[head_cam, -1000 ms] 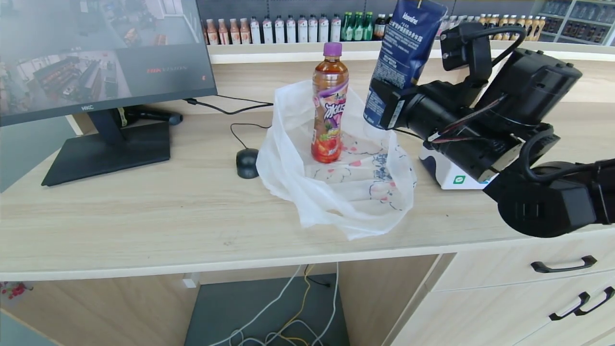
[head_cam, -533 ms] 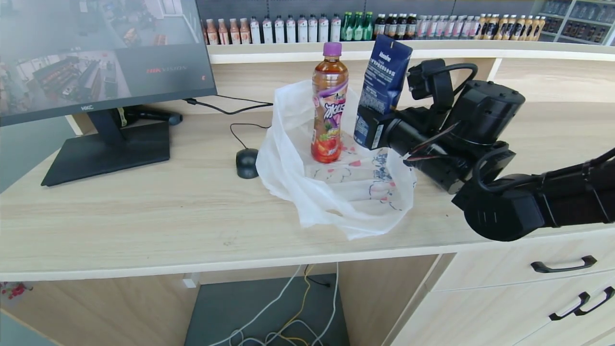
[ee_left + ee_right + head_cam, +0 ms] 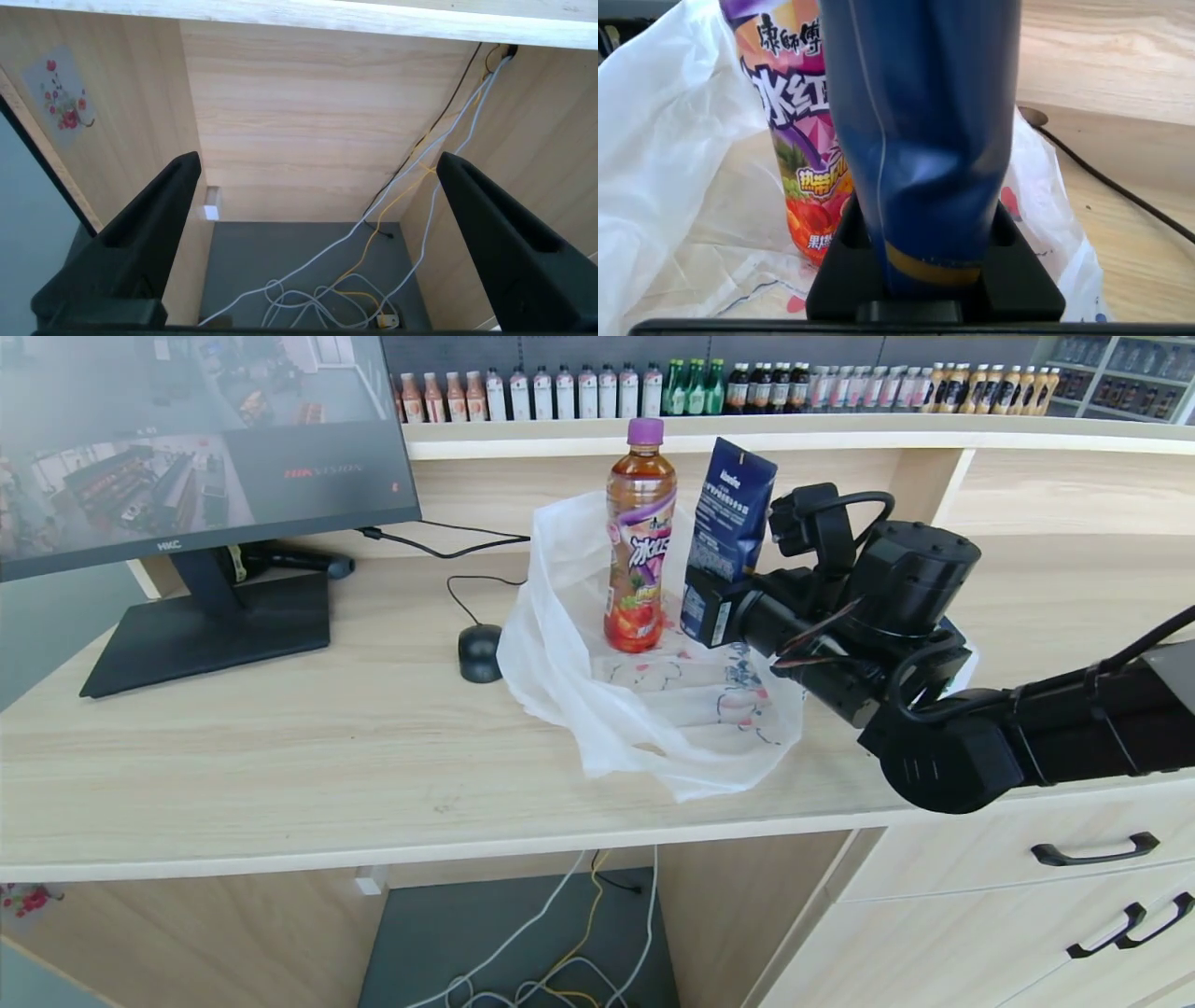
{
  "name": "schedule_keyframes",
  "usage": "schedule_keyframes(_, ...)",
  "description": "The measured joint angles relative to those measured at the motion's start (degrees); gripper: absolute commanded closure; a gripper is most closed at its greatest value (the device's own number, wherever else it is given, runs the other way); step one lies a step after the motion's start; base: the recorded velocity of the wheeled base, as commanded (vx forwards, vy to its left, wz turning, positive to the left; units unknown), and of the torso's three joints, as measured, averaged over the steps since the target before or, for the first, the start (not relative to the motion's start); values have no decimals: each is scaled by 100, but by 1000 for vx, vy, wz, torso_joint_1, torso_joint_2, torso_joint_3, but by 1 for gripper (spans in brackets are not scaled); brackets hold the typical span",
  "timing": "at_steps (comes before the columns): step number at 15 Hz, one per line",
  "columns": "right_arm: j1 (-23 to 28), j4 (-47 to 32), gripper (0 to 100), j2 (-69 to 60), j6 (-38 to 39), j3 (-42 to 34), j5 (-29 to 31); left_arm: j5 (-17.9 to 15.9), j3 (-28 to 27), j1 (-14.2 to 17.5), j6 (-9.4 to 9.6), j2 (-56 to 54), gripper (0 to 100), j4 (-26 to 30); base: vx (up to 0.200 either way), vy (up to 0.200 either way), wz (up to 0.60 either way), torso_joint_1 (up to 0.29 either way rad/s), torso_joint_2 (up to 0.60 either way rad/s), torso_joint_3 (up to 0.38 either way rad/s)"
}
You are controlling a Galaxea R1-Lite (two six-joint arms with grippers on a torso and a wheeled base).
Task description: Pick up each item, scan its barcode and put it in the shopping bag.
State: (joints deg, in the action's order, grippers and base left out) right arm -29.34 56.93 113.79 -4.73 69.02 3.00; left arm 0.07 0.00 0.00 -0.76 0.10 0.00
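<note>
The right arm has swung inward and down, carrying the blue pouch [image 3: 733, 513] from higher above the bag's right side toward the bottle. The table [image 3: 280, 737] bears a monitor [image 3: 187, 429] at its far left corner. The white shopping bag [image 3: 653, 709] lies open near the middle, and a bottle [image 3: 640, 541] with a purple cap stands upright inside it. The right pincer [image 3: 717, 611] is clenched on the pouch's lower end, holding it upright just beside the bottle, over the bag's right side. A black mouse [image 3: 481, 651] sits just left of the bag. The left pincer [image 3: 318, 233] hangs below the table's edge, fingers [image 3: 149, 233] spread wide, gripping nothing.
</note>
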Motion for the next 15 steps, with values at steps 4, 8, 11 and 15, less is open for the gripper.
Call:
schedule_keyframes(4, 55, 30, 100, 57, 24, -113, -2, 0, 0, 0, -2, 0, 0, 0, 0, 0, 0, 0, 0, 0)
schedule_keyframes(8, 95, 35, 100, 115, 28, -137, -2, 0, 0, 0, 0, 0, 0, 0, 0, 0, 0, 0, 0, 0)
schedule_keyframes(11, 96, 30, 100, 148, 30, -150, -2, 2, 0, 0, 0, 0, 0, 0, 0, 0, 0, 0, 0, 0)
schedule_keyframes(15, 90, 152, 100, 193, 150, -249, 0, 0, 0, 0, 0, 0, 0, 0, 0, 0, 0, 0, 0, 0)
